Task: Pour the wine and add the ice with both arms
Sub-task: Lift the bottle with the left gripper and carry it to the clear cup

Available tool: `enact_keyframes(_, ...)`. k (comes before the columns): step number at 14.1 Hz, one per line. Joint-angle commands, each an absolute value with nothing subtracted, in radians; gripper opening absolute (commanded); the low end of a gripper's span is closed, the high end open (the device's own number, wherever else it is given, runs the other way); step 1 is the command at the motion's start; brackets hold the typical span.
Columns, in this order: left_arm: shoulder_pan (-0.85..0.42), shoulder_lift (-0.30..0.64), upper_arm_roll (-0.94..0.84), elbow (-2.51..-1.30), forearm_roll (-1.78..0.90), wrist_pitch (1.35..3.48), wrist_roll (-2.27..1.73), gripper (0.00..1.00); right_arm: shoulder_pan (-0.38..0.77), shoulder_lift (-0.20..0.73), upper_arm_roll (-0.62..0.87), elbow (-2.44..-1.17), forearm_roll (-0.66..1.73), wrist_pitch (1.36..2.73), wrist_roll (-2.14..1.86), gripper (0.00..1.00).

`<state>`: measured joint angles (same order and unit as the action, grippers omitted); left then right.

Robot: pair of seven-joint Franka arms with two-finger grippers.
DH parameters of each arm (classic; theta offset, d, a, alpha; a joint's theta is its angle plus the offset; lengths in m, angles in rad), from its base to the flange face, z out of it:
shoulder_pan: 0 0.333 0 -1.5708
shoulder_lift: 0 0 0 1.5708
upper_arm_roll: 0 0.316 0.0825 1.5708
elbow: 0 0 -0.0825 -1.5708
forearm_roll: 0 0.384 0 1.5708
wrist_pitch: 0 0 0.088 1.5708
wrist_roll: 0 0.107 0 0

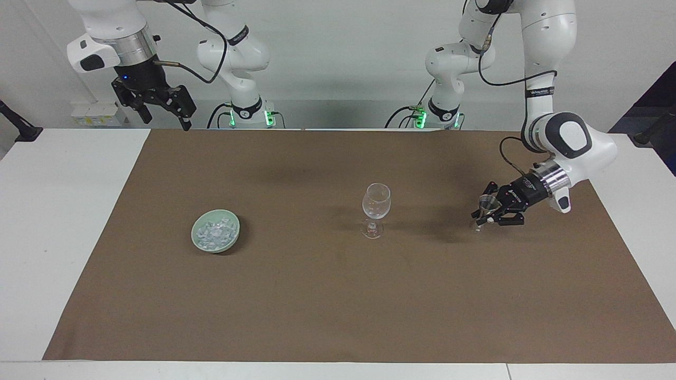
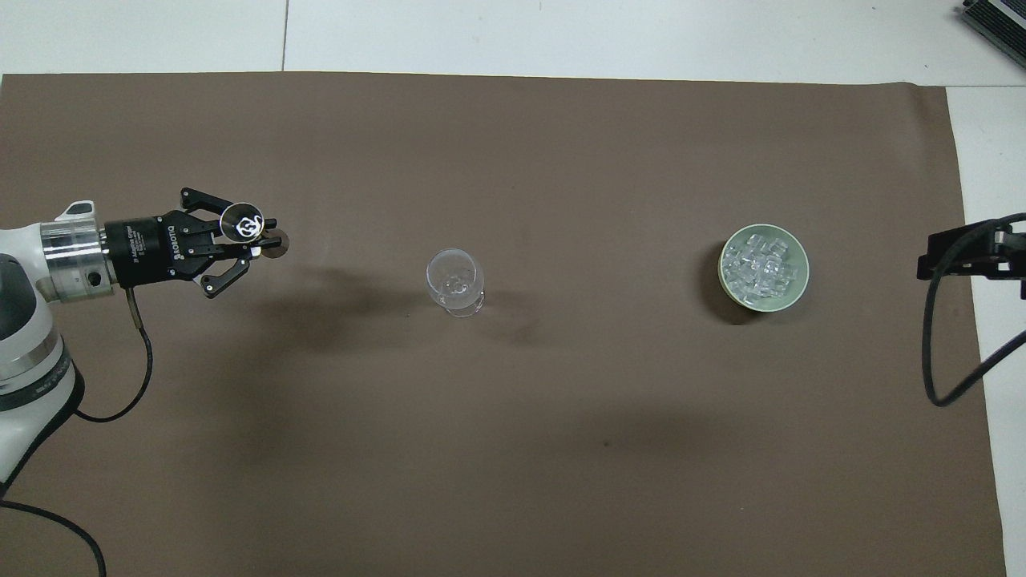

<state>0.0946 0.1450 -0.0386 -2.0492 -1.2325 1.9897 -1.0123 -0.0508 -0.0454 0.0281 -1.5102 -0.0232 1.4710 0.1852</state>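
Observation:
A clear stemmed wine glass (image 1: 376,203) (image 2: 455,279) stands upright mid-mat and looks empty. My left arm (image 1: 561,138) reaches over the mat at its own end. The left gripper (image 1: 483,214) (image 2: 261,240) is shut on a small clear funnel-shaped glass (image 1: 487,202) (image 2: 243,223), held well above the mat and tilted slightly. Wine does not show in it. The ice (image 1: 214,231) (image 2: 757,267) is heaped in a pale green bowl (image 1: 225,246) (image 2: 804,269) toward the right arm's end. The right arm (image 1: 111,31) waits with its gripper (image 1: 166,121) (image 2: 958,247) open, high over the table's edge.
A brown mat (image 1: 338,306) (image 2: 513,449) covers most of the white table (image 1: 58,221). A black cable (image 2: 934,353) hangs from the right arm over the mat's edge. Another cable (image 2: 132,377) loops from the left wrist.

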Motion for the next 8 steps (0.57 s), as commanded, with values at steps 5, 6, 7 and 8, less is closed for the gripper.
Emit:
enact_keyframes(5, -0.081, 0.066, -0.026, -2.063, -1.140, 2.048, -1.199, 0.00, -0.095, -0.081, 0.035, -1.554, -0.009, 1.479, 0.121, 1.00)
enact_keyframes(6, -0.104, 0.063, -0.026, -2.057, -1.097, 2.057, -1.236, 0.00, -0.097, -0.084, 0.035, -1.562, -0.009, 1.477, 0.118, 1.00)
enact_keyframes(7, -0.124, 0.061, -0.026, -2.054, -1.062, 2.065, -1.262, 0.00, -0.100, -0.095, 0.035, -1.577, -0.009, 1.482, 0.114, 1.00)
enact_keyframes(8, -0.139, 0.058, -0.028, -2.051, -1.054, 2.072, -1.272, 0.00, -0.103, -0.100, 0.035, -1.586, -0.009, 1.486, 0.112, 1.00)
